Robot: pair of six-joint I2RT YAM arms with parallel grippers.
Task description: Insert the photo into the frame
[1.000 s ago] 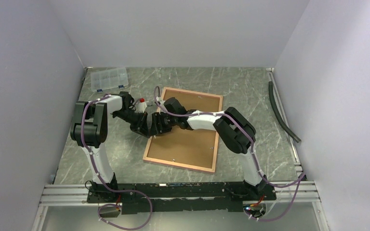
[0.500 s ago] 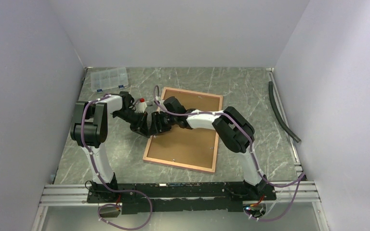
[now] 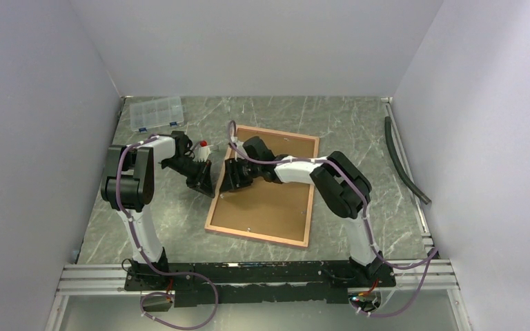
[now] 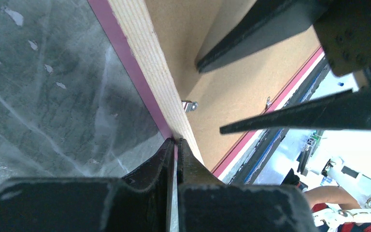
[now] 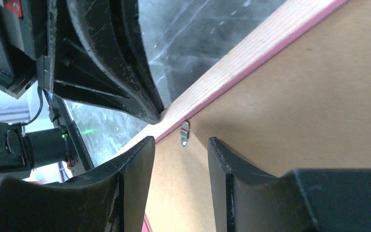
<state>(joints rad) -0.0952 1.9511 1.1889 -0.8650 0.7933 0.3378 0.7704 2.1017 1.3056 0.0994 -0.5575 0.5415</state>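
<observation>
well, nearest to the arms lies the frame [image 3: 257, 235], flat in the middle of the table [image 3: 359, 124], tan back up. the brown backing board [image 3: 276, 207] sits inside its rim. the photo does not show anywhere, so i cannot tell if it is under the board.

at the frame's 9 o'clock edge the left gripper [image 4: 175, 147] is pinched tight with nothing seen in it, and its tips touch the pink side of the rim. just beside it, toward 3 o'clock, the right gripper [image 5: 178, 142] is about half wide and holds nothing. its two fingers [image 5: 130, 169] stand on each side of a small metal clip [image 5: 185, 133] at the board's edge.

i think the job now is about that clip. if the photo is already inside, the clips need turning to lock the board. if not, the board must come out first.

farther back, a clear box [image 3: 156, 113] sits at 11 o'clock and a black hose [image 3: 404, 162] at 2 o'clock.
</observation>
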